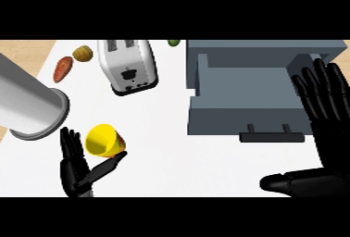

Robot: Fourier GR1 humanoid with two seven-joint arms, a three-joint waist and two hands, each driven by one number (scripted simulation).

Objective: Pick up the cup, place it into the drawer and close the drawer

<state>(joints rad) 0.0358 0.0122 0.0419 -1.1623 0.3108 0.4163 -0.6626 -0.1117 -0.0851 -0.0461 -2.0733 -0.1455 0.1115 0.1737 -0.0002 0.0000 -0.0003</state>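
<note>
The yellow cup (104, 140) stands upright on the white counter, its opening facing up. My left hand (75, 173) is just below and left of it, open: the fingers (69, 144) point up beside the cup's left side and the thumb reaches under its lower right edge. The grey drawer (239, 95) stands pulled open at the right, its inside bare, with its dark handle (271, 136) facing me. My right hand (331, 134) is open, fingers straight, over the drawer's right wall.
A white toaster (128, 67) stands behind the cup. A large metal cylinder (27, 109) lies at the left edge. An orange carrot (63, 68), a brown potato (83, 53) and a green item (173, 42) lie at the back.
</note>
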